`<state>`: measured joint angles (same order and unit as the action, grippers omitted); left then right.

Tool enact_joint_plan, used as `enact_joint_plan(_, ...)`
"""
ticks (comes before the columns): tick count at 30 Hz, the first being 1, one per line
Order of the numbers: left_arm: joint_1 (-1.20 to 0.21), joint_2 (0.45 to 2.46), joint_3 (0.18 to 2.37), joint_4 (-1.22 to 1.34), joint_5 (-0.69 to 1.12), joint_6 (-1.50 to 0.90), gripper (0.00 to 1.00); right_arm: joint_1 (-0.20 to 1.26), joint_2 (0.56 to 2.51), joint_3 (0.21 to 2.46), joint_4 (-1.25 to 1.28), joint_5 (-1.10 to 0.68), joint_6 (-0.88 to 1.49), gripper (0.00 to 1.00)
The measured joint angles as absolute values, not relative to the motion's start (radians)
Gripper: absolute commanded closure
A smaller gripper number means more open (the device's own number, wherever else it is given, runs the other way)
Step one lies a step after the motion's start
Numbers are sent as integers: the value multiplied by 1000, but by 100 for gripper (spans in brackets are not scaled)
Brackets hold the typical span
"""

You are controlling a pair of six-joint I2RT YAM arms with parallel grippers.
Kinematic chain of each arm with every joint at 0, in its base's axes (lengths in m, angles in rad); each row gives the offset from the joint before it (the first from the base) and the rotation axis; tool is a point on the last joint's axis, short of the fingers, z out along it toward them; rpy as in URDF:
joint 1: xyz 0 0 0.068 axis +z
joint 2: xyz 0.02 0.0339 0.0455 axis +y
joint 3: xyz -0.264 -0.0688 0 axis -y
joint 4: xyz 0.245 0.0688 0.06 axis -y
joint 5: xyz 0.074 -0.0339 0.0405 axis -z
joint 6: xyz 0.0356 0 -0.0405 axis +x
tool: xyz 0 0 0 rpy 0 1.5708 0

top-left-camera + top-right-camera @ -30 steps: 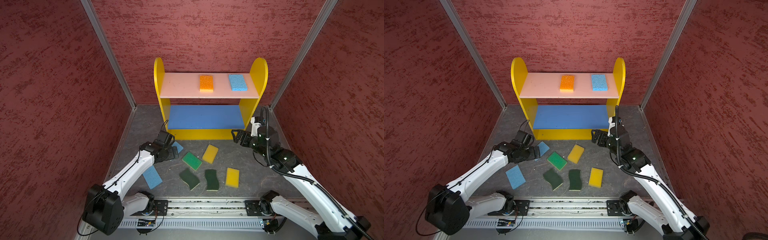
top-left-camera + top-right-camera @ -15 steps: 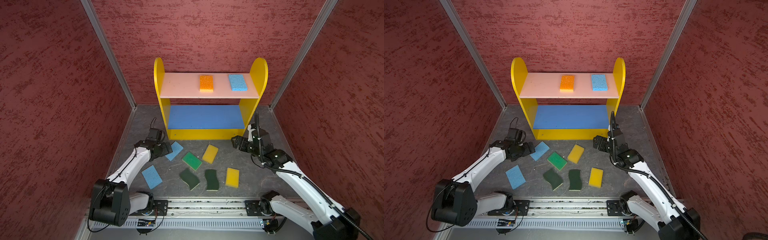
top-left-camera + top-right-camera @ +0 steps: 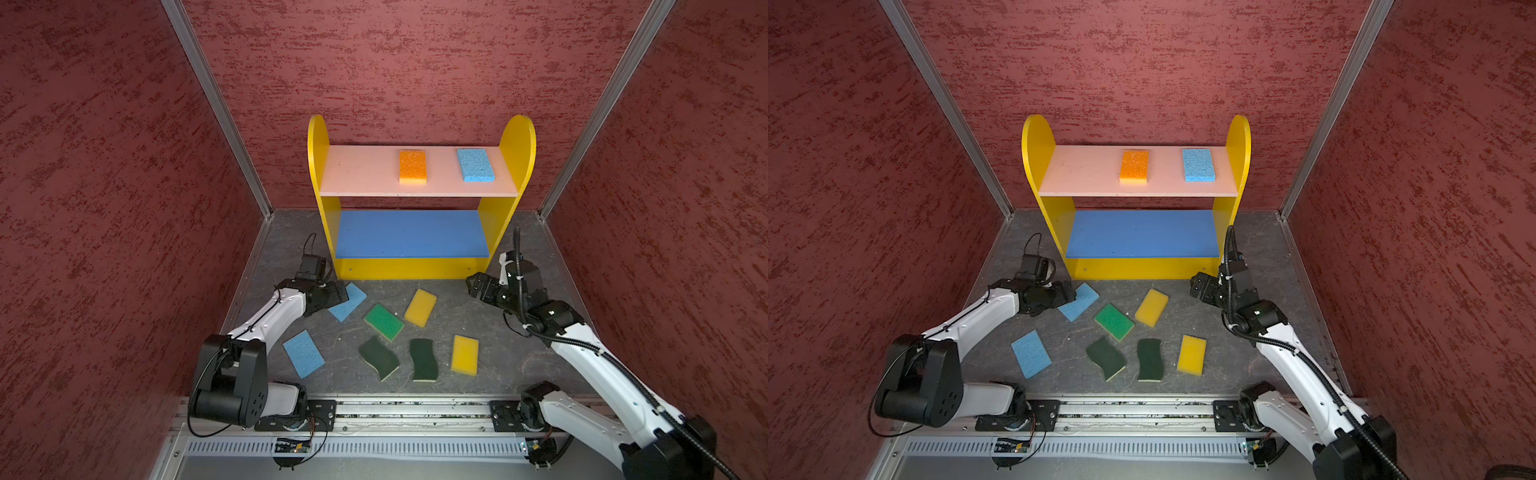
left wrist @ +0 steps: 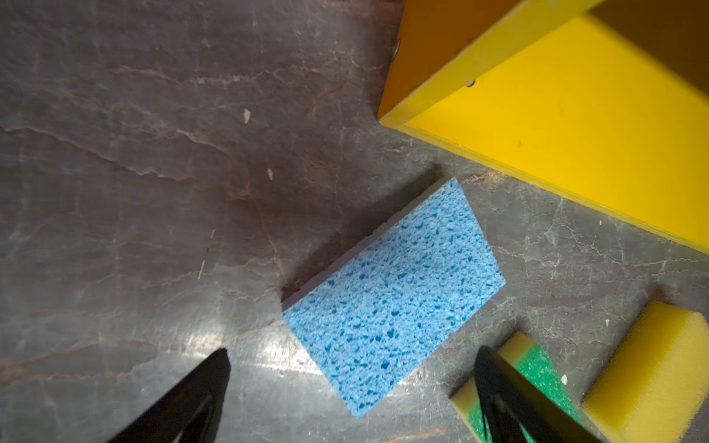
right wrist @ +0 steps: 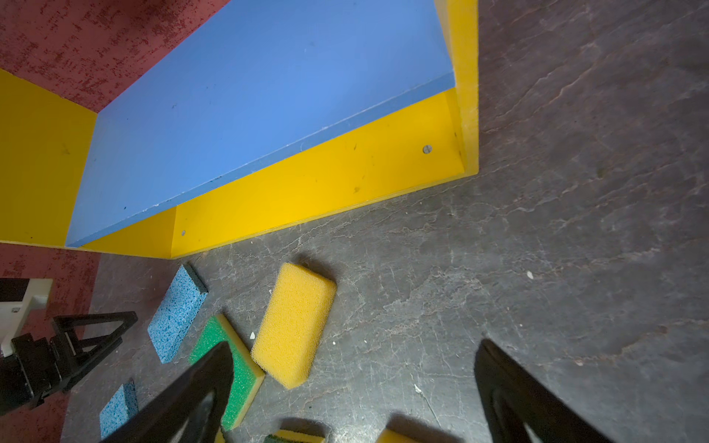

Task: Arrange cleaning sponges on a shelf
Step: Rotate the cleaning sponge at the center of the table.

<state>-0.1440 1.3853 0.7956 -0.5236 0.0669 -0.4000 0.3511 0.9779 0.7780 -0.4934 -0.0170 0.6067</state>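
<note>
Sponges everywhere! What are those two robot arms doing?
They are tidying sponges onto the shelf. An orange-topped sponge and a light blue sponge sit on its pink top board; seven more lie on the grey floor. The left gripper, open, hovers over a blue floor sponge beside the shelf. The right gripper is open too and holds nothing.

The left arm [image 3: 272,318] and right arm [image 3: 590,365] are 2 chains of smooth white links joined by black cylindrical housings, the largest a black drum [image 3: 245,388] with a ring of small holes. A ribbed black hose [image 3: 517,249] runs along the right arm, and thin black cables loop near both wrists. The left end effector [image 3: 340,293] and right end effector [image 3: 471,286] are black with triangular open-frame fingers [image 5: 215,364], and both bases sit on black plates on a silver rail [image 3: 395,409].
</note>
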Motion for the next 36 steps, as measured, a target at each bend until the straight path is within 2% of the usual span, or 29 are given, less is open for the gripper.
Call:
enact_joint_plan(8, -144, 1472, 796, -490, 89, -383, 1, 339, 1011, 777, -482, -34, 614, 1)
enact_joint_plan(20, -146, 1474, 796, -424, 157, -364, 1, 330, 1014, 777, -482, -40, 614, 1)
enact_joint_plan(36, -152, 1540, 796, -400, 157, -347, 1, 329, 1008, 770, -482, -41, 619, 1)
